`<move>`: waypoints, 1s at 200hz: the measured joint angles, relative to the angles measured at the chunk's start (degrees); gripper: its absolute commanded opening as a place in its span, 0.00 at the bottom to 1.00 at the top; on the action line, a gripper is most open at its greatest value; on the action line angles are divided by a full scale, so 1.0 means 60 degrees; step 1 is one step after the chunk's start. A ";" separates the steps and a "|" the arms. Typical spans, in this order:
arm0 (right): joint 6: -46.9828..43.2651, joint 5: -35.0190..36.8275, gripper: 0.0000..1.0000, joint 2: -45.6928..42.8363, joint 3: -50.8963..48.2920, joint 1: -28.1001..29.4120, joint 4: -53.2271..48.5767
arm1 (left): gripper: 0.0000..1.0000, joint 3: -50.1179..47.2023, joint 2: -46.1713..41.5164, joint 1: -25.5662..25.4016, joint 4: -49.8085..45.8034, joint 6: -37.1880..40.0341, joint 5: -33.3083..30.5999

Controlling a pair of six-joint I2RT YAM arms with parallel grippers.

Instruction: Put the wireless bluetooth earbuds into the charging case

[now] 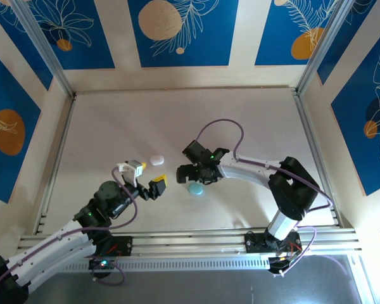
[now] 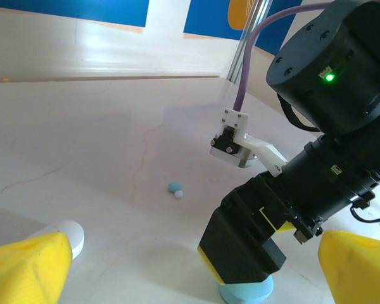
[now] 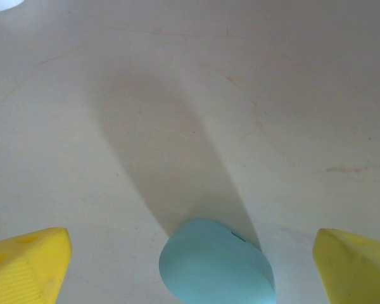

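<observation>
Right end effector released, fingers spread wide. Blue case sits on the bench between them, lid looks shut, contact can't be told. Left end effector also released, nothing in it, with the white case just beside one of its fingers. One pale blue earbud with a white tip lies loose on the bench ahead of the left end effector, apart from both cases.
</observation>
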 measured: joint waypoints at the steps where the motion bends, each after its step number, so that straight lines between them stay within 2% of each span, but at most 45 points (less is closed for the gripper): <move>1: -0.0011 -0.0029 0.97 0.0000 -0.0004 -0.0015 0.0018 | 1.00 0.0000 0.0000 0.0000 0.0000 0.0000 0.0000; 85: -0.0178 -0.1158 0.94 0.0004 -0.0550 0.0229 0.0423 | 1.00 0.0000 0.0025 0.0000 0.0004 0.0000 -0.0022; 142: 0.0127 -0.1231 0.89 -0.0066 -0.0816 0.0586 0.0393 | 1.00 0.0000 0.0087 0.0000 0.0007 -0.0004 -0.0018; 200: 0.0299 -0.1002 0.90 -0.0922 -0.1198 0.0637 0.0342 | 1.00 0.0004 0.0743 0.0000 -0.0080 -0.0160 -0.0015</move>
